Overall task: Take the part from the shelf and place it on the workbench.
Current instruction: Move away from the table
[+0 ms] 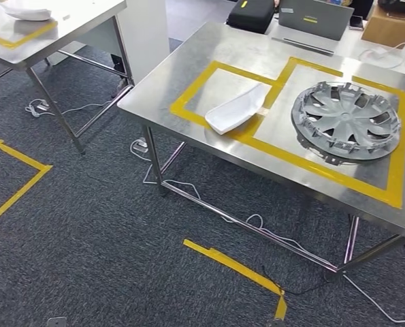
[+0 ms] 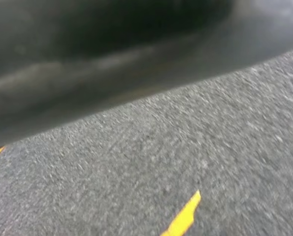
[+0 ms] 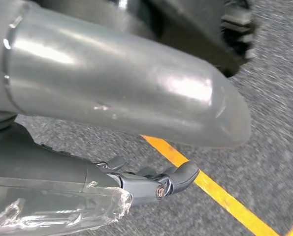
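Part on desk, arms hanging.
White part (image 1: 238, 107) lies across a yellow-taped square on the desk (image 1: 158, 88), beside a hubcap (image 1: 346, 120); placement looks done. Right hand (image 3: 163, 184) grips nothing, fingers straight.

The right hand (image 3: 130, 162) comes in from the left edge of the right wrist view and reaches toward the middle of the frame, its thick grey thumb (image 3: 145, 93) lying across the upper half. Its darker fingers (image 3: 174, 179) lie below the thumb, fairly straight and apart from it, with nothing between them.
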Motion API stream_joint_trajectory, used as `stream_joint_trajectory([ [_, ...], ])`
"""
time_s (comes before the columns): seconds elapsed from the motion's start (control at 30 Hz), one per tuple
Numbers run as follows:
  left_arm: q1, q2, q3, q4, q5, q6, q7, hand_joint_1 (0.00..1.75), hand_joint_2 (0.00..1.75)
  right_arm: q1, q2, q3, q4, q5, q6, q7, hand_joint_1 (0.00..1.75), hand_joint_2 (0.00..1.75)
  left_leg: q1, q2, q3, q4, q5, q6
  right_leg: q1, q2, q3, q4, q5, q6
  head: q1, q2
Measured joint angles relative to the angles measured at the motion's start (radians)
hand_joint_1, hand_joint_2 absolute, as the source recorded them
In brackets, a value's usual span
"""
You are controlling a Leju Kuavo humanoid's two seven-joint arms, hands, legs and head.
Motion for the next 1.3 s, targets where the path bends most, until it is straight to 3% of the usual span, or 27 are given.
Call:
stream_joint_trajectory([
  [0.03,-0.001,0.0,0.0,0.002,0.0,0.001,0.006,0.0,0.0,0.0,0.0,-0.002,0.0,-0.002,-0.002,0.0,0.0,0.0,-0.005,-0.01,-0.015,0.001,0.012,0.002,0.001,0.004,-0.005,0.039,-0.008,-0.003,0.0,0.0],
  [0.07,-0.002,0.001,0.0,0.005,0.0,0.003,0.014,0.0,0.0,0.0,0.0,-0.004,0.0,-0.002,-0.003,-0.001,0.0,0.0,-0.009,-0.021,-0.029,0.001,0.024,0.003,0.003,0.006,0.006,0.044,0.007,-0.009,0.0,0.0],
  [0.1,-0.001,0.0,0.0,0.007,0.0,0.004,0.024,0.0,0.0,0.0,0.0,-0.006,0.0,-0.002,-0.004,-0.001,0.0,0.0,-0.013,-0.031,-0.043,0.001,0.035,0.002,0.005,0.01,0.034,0.012,0.036,-0.016,0.0,0.0],
  [0.17,-0.002,-0.002,0.0,0.012,0.0,0.007,0.041,0.0,0.0,0.0,0.0,-0.009,0.0,-0.002,-0.005,-0.003,0.0,0.0,-0.019,-0.055,-0.071,0.002,0.059,0.0,0.011,0.046,0.131,-0.13,0.085,-0.036,-0.001,0.0],
  [0.23,-0.002,-0.005,0.0,0.014,0.0,0.011,0.051,0.0,0.0,0.0,-0.001,-0.013,-0.001,-0.002,-0.003,-0.004,0.0,0.0,-0.021,-0.076,-0.089,0.002,0.084,-0.005,0.014,0.086,0.21,-0.258,0.091,-0.044,-0.002,0.0],
  [0.27,-0.001,-0.005,0.0,0.015,0.0,0.012,0.054,0.0,0.0,0.001,-0.001,-0.014,-0.001,-0.002,-0.002,-0.004,0.0,0.0,-0.02,-0.087,-0.094,0.001,0.095,-0.009,0.015,0.092,0.227,-0.288,0.088,-0.043,-0.002,0.0],
  [0.33,0.002,-0.004,0.001,0.018,0.001,0.014,0.057,0.0,0.0,0.002,0.0,-0.016,-0.001,-0.002,0.0,-0.004,0.0,0.0,-0.019,-0.106,-0.104,-0.004,0.114,-0.018,0.013,0.07,0.216,-0.296,0.104,-0.041,0.0,0.0],
  [0.37,0.004,-0.004,0.002,0.02,0.002,0.014,0.058,0.0,0.0,0.002,0.001,-0.017,-0.001,-0.002,0.001,-0.004,0.0,0.0,-0.02,-0.1,-0.114,0.003,0.102,-0.024,0.011,0.057,0.209,-0.299,0.113,-0.045,-0.002,0.0],
  [0.4,0.005,-0.004,0.002,0.022,0.002,0.015,0.06,0.0,0.0,0.002,0.001,-0.017,-0.001,-0.002,0.001,-0.004,0.0,0.0,-0.021,-0.083,-0.127,0.028,0.072,-0.029,0.008,0.042,0.199,-0.301,0.125,-0.05,-0.006,0.0],
  [0.5,0.001,-0.007,0.002,0.025,0.001,0.015,0.062,0.0,0.0,0.007,0.002,-0.019,-0.001,-0.003,0.002,-0.005,0.0,0.0,-0.011,-0.022,-0.177,0.21,-0.068,-0.049,0.01,-0.007,0.169,-0.294,0.148,-0.06,-0.016,0.0],
  [0.53,0.0,-0.008,0.002,0.025,-0.002,0.015,0.059,0.0,0.0,0.009,0.002,-0.021,-0.001,-0.005,0.002,-0.005,0.0,0.0,-0.006,-0.015,-0.184,0.265,-0.089,-0.054,0.011,-0.024,0.156,-0.29,0.154,-0.06,-0.016,0.0],
  [0.57,0.001,-0.008,0.002,0.025,-0.004,0.015,0.052,0.0,0.0,0.009,0.002,-0.022,-0.001,-0.007,0.002,-0.006,0.0,0.0,-0.002,-0.01,-0.176,0.29,-0.09,-0.059,0.011,-0.039,0.142,-0.285,0.16,-0.059,-0.016,0.0],
  [0.6,0.002,-0.009,0.002,0.025,-0.006,0.015,0.043,0.0,0.0,0.009,0.002,-0.023,-0.001,-0.009,0.002,-0.007,0.0,0.0,0.002,-0.006,-0.15,0.275,-0.073,-0.062,0.01,-0.053,0.128,-0.28,0.165,-0.057,-0.017,0.0],
  [0.67,0.002,-0.01,0.002,0.025,-0.012,0.015,0.021,0.0,0.0,0.008,0.002,-0.025,-0.001,-0.011,0.006,-0.009,0.0,0.0,0.004,0.023,-0.048,0.153,-0.03,-0.061,0.009,-0.076,0.108,-0.271,0.172,-0.052,-0.017,0.0],
  [0.73,-0.002,-0.011,0.001,0.025,-0.016,0.016,0.004,0.0,0.0,0.007,0.002,-0.026,-0.001,-0.01,0.013,-0.011,0.0,0.0,-0.003,0.065,0.042,0.023,-0.024,-0.049,0.011,-0.098,0.101,-0.267,0.177,-0.044,-0.017,0.0],
  [0.77,-0.004,-0.011,0.001,0.025,-0.016,0.017,-0.002,0.0,0.0,0.006,0.002,-0.027,-0.001,-0.008,0.016,-0.011,0.0,0.0,-0.008,0.076,0.06,-0.009,-0.03,-0.042,0.012,-0.11,0.099,-0.266,0.18,-0.039,-0.017,0.0],
  [0.83,-0.003,-0.014,0.002,0.025,-0.014,0.021,-0.006,0.0,0.0,0.001,0.001,-0.028,-0.001,-0.002,0.022,-0.012,0.0,0.0,-0.009,0.065,0.059,-0.027,-0.028,-0.026,0.013,-0.127,0.098,-0.265,0.186,-0.026,-0.017,0.0],
  [0.9,-0.001,-0.021,0.003,0.025,-0.009,0.03,0.001,0.0,0.0,-0.003,-0.001,-0.028,-0.001,0.008,0.026,-0.012,0.0,0.0,-0.003,0.046,0.053,-0.035,-0.014,-0.011,0.009,-0.081,0.083,-0.236,0.161,-0.013,-0.015,0.0],
  [0.97,-0.005,-0.032,0.005,0.025,-0.001,0.04,0.011,0.0,0.0,-0.001,-0.005,-0.027,-0.001,0.02,0.032,-0.011,0.0,0.0,-0.001,0.024,0.041,-0.037,0.0,0.0,0.005,-0.014,0.037,-0.127,0.091,-0.005,-0.013,0.0],
  [1.03,-0.01,-0.042,0.012,0.025,0.008,0.045,0.015,0.0,0.0,0.001,-0.008,-0.026,-0.001,0.031,0.037,-0.011,0.0,0.0,-0.003,-0.002,0.026,-0.036,0.011,0.003,0.003,0.004,-0.011,0.001,0.031,-0.001,-0.012,0.0],
  [1.07,-0.01,-0.048,0.016,0.025,0.014,0.046,0.012,0.0,0.0,0.001,-0.009,-0.024,-0.001,0.035,0.039,-0.01,0.0,0.0,-0.003,-0.015,0.02,-0.036,0.017,0.002,0.003,0.006,-0.017,0.025,0.026,0.0,-0.012,0.0],
  [1.1,-0.01,-0.053,0.022,0.025,0.022,0.044,0.007,0.0,0.0,0.0,-0.011,-0.022,-0.001,0.038,0.04,-0.01,0.0,0.0,-0.004,-0.028,0.015,-0.034,0.022,0.0,0.003,0.007,-0.002,0.008,0.042,0.0,-0.012,0.0],
  [1.13,-0.01,-0.058,0.028,0.025,0.028,0.042,0.001,0.0,0.0,0.0,-0.012,-0.02,-0.001,0.042,0.041,-0.009,0.0,0.0,-0.003,-0.041,0.01,-0.032,0.025,-0.002,0.001,0.014,0.033,-0.047,0.072,-0.001,-0.012,0.0],
  [1.2,-0.013,-0.065,0.036,0.025,0.029,0.045,-0.013,0.0,0.0,-0.002,-0.014,-0.016,-0.001,0.047,0.045,-0.01,0.0,0.0,-0.004,-0.067,-0.002,-0.019,0.029,-0.009,-0.005,0.054,0.116,-0.193,0.122,-0.003,-0.013,0.0],
  [1.27,-0.017,-0.07,0.038,0.025,0.016,0.057,-0.024,0.0,0.0,-0.003,-0.016,-0.013,-0.001,0.05,0.052,-0.016,0.0,0.0,-0.005,-0.088,-0.019,-0.004,0.032,-0.018,-0.008,0.085,0.152,-0.262,0.132,-0.007,-0.014,0.0],
  [1.3,-0.018,-0.071,0.039,0.026,0.011,0.062,-0.028,0.0,0.0,-0.004,-0.016,-0.013,-0.001,0.051,0.055,-0.021,0.0,0.0,-0.005,-0.097,-0.027,0.001,0.034,-0.024,-0.007,0.084,0.153,-0.264,0.13,-0.012,-0.014,0.0],
])
